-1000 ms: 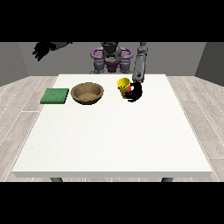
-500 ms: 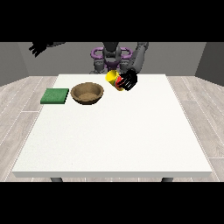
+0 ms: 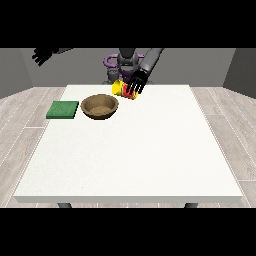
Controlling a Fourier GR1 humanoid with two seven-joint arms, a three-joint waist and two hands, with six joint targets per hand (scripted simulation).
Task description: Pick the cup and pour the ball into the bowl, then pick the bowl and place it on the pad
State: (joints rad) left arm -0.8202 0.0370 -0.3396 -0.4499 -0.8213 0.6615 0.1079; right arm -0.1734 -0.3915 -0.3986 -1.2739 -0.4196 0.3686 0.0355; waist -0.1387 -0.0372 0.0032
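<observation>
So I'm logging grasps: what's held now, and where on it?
The yellow cup, tilted, with fingers of the hand at the view's right wrapped round its side.

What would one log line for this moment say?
hand: holding cup, tilted toward bowl | pad: bare | other hand: raised, idle

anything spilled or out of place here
Nothing spilled. The yellow cup is tipped sideways in the hand, beside the bowl; that fits pouring. The pad lies flat.
</observation>
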